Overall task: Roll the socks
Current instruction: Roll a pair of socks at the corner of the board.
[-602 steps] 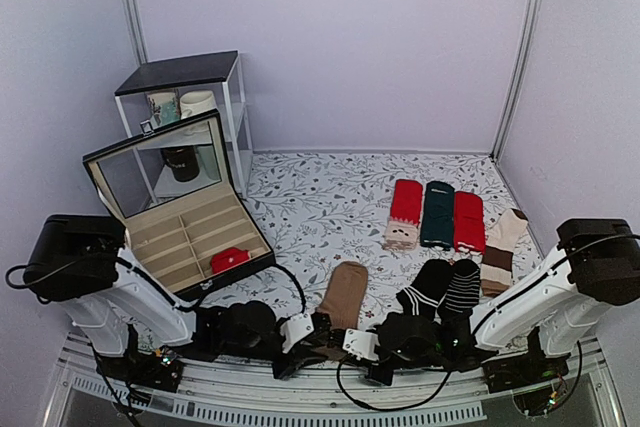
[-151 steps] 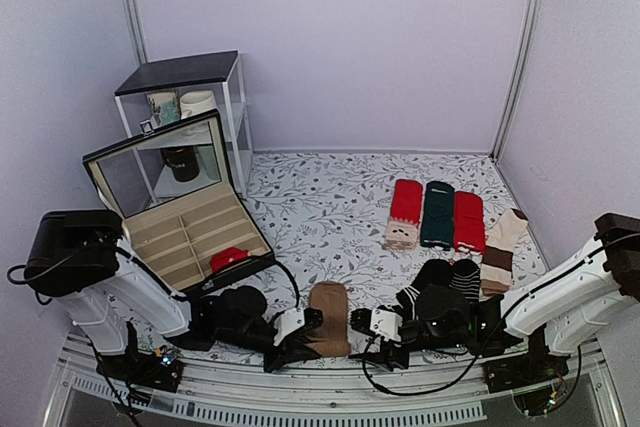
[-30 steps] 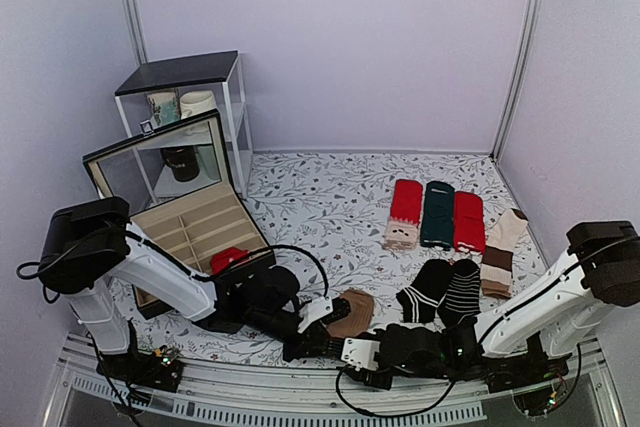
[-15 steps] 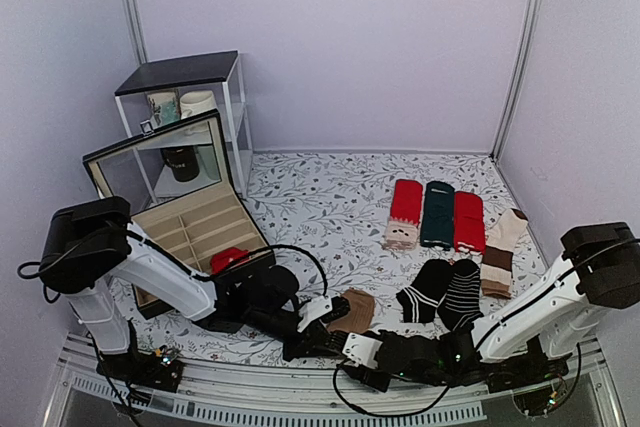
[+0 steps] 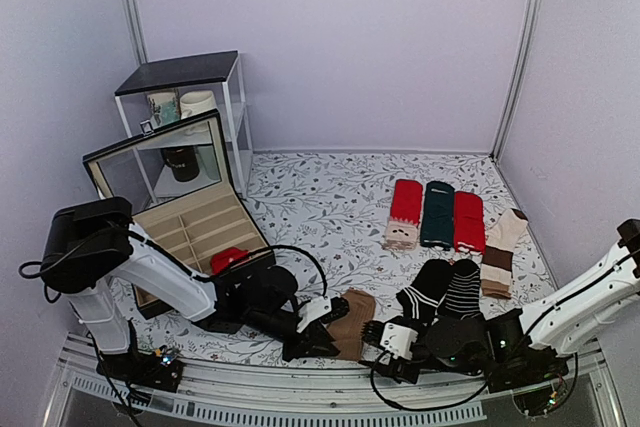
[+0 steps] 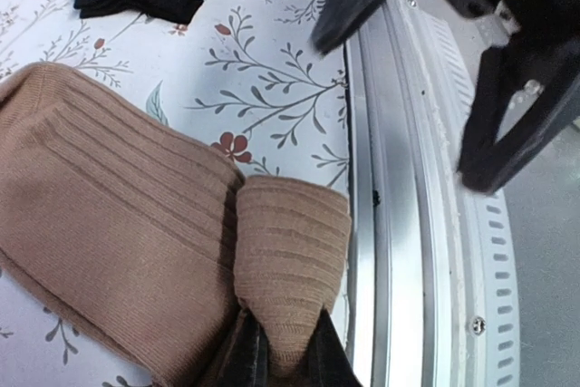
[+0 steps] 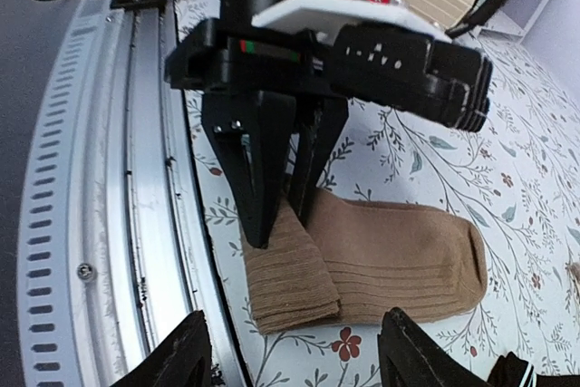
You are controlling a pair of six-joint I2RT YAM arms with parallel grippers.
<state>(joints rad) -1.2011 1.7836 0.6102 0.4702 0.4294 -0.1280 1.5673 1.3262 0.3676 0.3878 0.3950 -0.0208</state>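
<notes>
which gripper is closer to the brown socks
Left. The left gripper is shut on the folded end of the brown socks; the right gripper is open just to their right, not touching.

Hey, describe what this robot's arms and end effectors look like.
The left arm and right arm have white links, bulky black joints and trailing black cables. The left end effector is black with a white plate and two tapering fingers; the right end effector looks alike.

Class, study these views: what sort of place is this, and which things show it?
Probably a robot test booth: plain lilac walls, robot arms on a metal rail, coloured socks laid out on a floral tabletop.
</notes>
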